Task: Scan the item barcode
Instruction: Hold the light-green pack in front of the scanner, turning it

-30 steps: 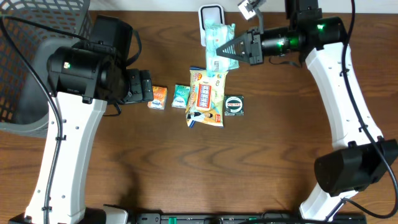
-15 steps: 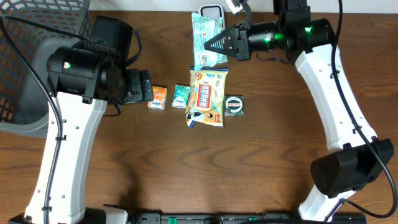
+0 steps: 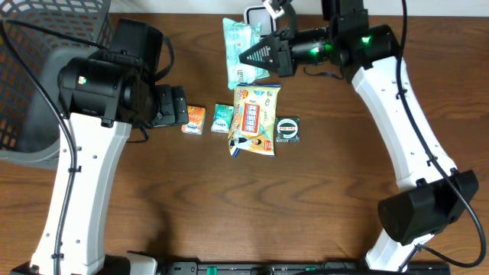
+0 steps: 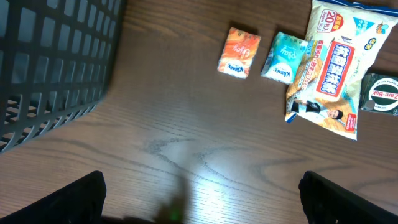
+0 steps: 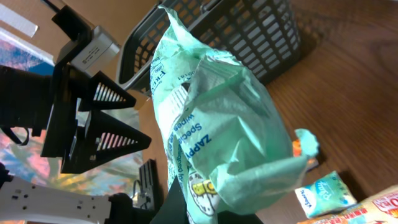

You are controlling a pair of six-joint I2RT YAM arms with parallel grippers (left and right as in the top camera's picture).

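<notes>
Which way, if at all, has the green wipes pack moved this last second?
Yes. The green wipes pack, shut in the right tool, has shifted left: it covered the white device at the back edge, now sits mostly left of it.

Overhead: the green wipes pack (image 3: 241, 46) and my right gripper (image 3: 250, 55) cover the lower part of the white scanner (image 3: 260, 12). Right wrist: the pack runs off the lower edge and conceals my right jaws, so the grip itself is unseen; its print is creased and only partly legible. Left wrist: my left gripper (image 4: 202, 202) appears only as two dark corners cut by the lower edge. The basket (image 4: 56, 68) is cut at left and top, the snack bag (image 4: 336, 62) at top, the dark green box at right.
</notes>
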